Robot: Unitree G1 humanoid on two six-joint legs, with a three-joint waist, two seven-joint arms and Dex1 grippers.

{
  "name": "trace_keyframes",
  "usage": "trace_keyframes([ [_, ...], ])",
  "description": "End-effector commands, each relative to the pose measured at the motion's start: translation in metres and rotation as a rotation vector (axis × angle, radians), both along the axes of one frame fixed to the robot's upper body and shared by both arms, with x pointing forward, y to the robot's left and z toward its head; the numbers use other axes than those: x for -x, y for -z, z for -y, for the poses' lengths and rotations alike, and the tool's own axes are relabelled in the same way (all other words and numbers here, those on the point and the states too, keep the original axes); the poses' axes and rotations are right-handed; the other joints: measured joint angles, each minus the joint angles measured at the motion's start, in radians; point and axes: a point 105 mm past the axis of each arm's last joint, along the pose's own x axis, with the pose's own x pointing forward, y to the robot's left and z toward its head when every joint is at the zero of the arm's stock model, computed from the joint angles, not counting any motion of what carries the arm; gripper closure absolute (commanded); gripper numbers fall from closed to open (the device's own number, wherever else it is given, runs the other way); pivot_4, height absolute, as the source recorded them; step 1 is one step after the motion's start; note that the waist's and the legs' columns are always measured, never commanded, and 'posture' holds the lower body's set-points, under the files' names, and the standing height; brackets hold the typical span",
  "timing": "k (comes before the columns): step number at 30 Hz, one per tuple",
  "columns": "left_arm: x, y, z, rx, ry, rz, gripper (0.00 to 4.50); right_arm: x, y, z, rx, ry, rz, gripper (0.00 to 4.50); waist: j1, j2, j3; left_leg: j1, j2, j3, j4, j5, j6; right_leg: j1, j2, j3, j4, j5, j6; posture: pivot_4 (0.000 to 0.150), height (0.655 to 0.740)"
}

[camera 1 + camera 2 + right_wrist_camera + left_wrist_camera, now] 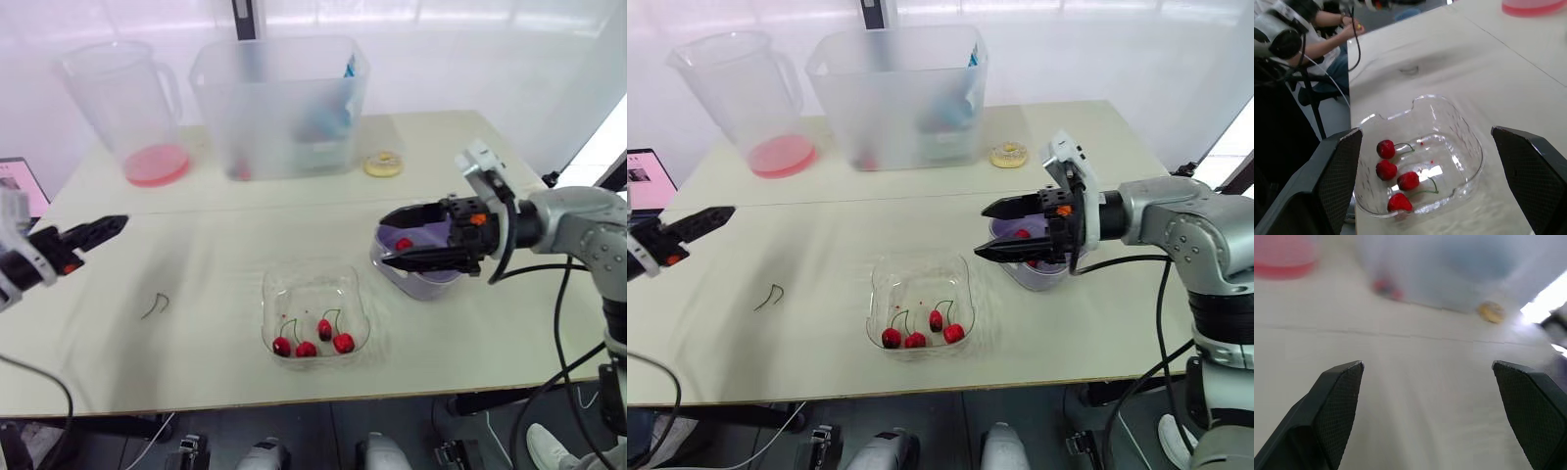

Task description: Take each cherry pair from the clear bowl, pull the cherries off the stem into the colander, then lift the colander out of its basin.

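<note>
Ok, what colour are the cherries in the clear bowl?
The cherries are red; the right wrist view shows them best.

Clear bowl (309, 277): upright, near the counter's front centre; holds four red cherries (324, 330) on green stems. Lavender colander (431, 233): seated in basin (431, 286), right of bowl; two cherries (403, 244) inside.

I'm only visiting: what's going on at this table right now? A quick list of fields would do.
Clear bowl: four stemmed cherries inside
Colander: in its basin, two cherries in it
Right gripper: open, above the colander
Left gripper: open, above bare table
Loose stem: on the table, left of the bowl
</note>
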Motion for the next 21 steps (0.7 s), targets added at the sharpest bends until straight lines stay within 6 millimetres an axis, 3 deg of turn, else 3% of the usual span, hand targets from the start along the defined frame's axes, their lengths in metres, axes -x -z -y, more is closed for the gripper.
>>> trace_keyframes([
  [1,0.028,-0.032,0.073,-0.036,0.399,0.082,0.08,0.011,-0.001,-0.002,0.067,-0.003,0.045,0.00,-0.005,0.000,0.000,0.000,0.000,0.000,0.000,0.000,0.000,0.000,0.000,0.000,0.000,0.000,0.000,0.150,0.7400],
  [5,0.036,-0.024,0.111,-0.162,0.550,0.121,0.08,0.019,0.004,-0.005,0.107,0.018,0.080,0.00,-0.022,0.000,0.000,0.001,0.002,0.003,-0.001,0.000,0.000,-0.001,0.001,0.000,0.000,0.000,0.000,0.150,0.7400],
  [10,0.048,-0.001,0.137,-0.197,0.671,0.121,0.08,0.026,0.012,-0.010,0.157,0.052,0.149,0.00,-0.030,0.000,0.000,0.002,0.003,0.004,-0.002,0.000,0.000,-0.001,0.002,0.000,0.001,0.000,0.000,0.150,0.7400],
  [16,0.043,0.012,0.133,-0.147,0.598,0.106,0.08,0.012,0.015,-0.015,0.258,0.153,0.162,0.00,-0.017,0.000,0.000,0.002,0.002,0.004,-0.001,0.000,0.000,-0.001,0.001,0.001,0.000,0.000,0.000,0.150,0.7400],
  [21,0.043,0.034,0.123,-0.276,0.544,0.095,0.08,0.008,0.020,-0.041,0.401,0.040,0.098,0.00,-0.013,0.000,0.000,0.002,0.002,0.004,-0.001,0.000,0.000,-0.001,0.001,0.001,-0.001,0.000,0.000,0.150,0.7400],
])
